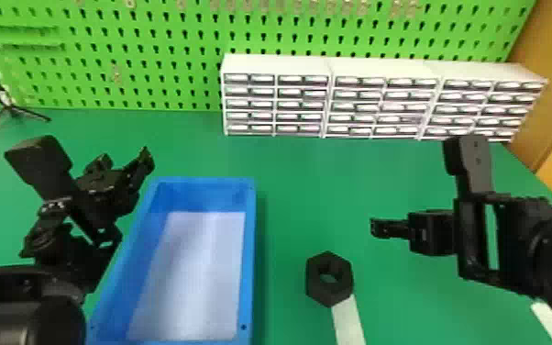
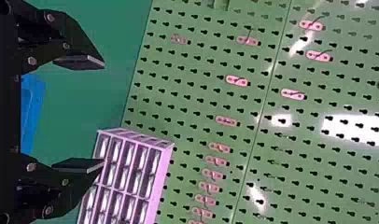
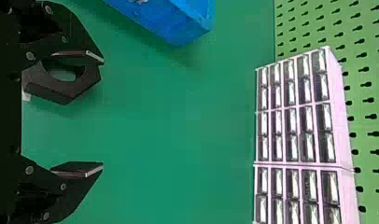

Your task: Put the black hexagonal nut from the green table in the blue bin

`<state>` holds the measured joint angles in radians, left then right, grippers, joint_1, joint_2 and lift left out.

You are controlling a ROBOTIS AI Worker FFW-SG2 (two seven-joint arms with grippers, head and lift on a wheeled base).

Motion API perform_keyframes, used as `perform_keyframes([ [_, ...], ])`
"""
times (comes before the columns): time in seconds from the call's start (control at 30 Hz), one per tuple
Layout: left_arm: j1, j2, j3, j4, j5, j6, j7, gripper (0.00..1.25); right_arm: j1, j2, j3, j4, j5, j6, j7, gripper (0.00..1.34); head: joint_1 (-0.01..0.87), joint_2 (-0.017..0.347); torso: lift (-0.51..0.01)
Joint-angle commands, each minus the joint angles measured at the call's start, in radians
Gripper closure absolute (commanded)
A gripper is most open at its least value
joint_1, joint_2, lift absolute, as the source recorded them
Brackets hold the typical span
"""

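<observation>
Nut, head view: the nut (image 1: 328, 292) lies on the tabletop (image 1: 307, 183), right of the bin (image 1: 251, 238), at the far end of a white strip (image 1: 349, 321).
Bin, head view: the nut is outside it; picking, carrying and placing all remain.
Writing, head view: none readable on nut or bin.
Left hand, left wrist view: the left hand (image 2: 102, 113) is wide and empty.
Right hand, right wrist view: the right hand (image 3: 102, 113) is wide, holding nothing, the nut partly behind one finger.

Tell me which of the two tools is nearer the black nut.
The right tool: it and the black nut are both right of the blue bin, while the left tool is on the bin's left.
</observation>
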<state>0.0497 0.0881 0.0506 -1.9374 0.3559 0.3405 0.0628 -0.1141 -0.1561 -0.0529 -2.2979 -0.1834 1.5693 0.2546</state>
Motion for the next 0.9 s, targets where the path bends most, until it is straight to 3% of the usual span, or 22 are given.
perform_keyframes([
  [0.0, -0.001, -0.001, 0.000, 0.000, 0.000, 0.000, 0.000, 0.50, 0.004, -0.006, 0.008, 0.005, 0.001, 0.003, 0.000, 0.47, 0.692, 0.008, -0.097],
  [0.23, -0.001, 0.001, 0.000, 0.000, 0.000, 0.002, 0.000, 0.50, 0.005, -0.034, 0.028, 0.014, -0.016, 0.003, 0.000, 0.47, 0.692, 0.008, -0.097],
  [0.87, -0.002, -0.001, 0.000, 0.002, 0.000, 0.002, 0.000, 0.50, -0.009, -0.063, 0.064, 0.038, -0.045, 0.003, 0.000, 0.47, 0.692, 0.008, -0.097],
])
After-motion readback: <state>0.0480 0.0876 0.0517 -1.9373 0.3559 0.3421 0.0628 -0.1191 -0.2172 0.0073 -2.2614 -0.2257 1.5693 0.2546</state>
